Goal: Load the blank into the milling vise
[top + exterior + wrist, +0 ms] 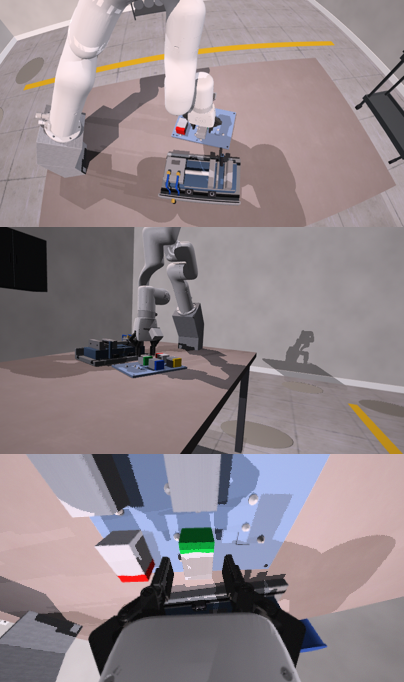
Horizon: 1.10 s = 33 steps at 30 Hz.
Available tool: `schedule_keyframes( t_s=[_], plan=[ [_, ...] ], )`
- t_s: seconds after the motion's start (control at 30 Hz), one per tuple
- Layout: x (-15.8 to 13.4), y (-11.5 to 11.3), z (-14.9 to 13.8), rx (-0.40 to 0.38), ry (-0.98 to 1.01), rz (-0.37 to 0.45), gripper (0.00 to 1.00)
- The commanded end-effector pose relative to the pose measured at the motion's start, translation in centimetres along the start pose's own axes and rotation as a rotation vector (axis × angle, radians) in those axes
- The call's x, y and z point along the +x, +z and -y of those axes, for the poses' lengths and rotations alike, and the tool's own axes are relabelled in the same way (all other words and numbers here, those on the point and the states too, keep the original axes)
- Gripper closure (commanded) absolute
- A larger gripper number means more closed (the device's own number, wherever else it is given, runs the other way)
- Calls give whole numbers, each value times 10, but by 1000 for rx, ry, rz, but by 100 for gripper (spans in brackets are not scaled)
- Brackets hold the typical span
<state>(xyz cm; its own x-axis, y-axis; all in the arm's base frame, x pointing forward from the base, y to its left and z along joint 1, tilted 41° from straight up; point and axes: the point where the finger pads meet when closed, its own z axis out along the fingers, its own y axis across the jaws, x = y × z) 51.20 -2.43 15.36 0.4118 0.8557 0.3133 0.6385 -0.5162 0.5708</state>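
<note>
The claw [198,575] is held apart, empty, low over the infeed plate [229,120], its two fingers straddling the line of the green-ended blank [196,547] without touching it. That blank is seen lying flat on the plate in the wrist view, its painted end pointing toward the camera. Just beside it, to one side, lies the red-ended blank [126,556]; in the exterior view the blue-ended blank [156,364] and the yellow-ended blank [174,362] are set close by on the same plate, near the claw's path. Small locating pins [245,527] are dotted over the plate around the blanks. The milling vise [201,177] is found next to the plate on the brown surface [297,118], its blue hoses [168,181] on the block far from the fixed jaw [232,176]. The arm's base block [60,156] stands well apart to one side.
</note>
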Motion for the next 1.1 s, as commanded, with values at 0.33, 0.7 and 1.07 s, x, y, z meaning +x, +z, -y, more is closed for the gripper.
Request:
schedule_keyframes(
  t_s=[0.33, 0.7, 1.07],
  plan=[
    [1, 3, -1, -6, 0, 9, 29],
    [1, 10, -1, -6, 0, 9, 29],
    [0, 12, -1, -6, 0, 7, 29]
  ],
)
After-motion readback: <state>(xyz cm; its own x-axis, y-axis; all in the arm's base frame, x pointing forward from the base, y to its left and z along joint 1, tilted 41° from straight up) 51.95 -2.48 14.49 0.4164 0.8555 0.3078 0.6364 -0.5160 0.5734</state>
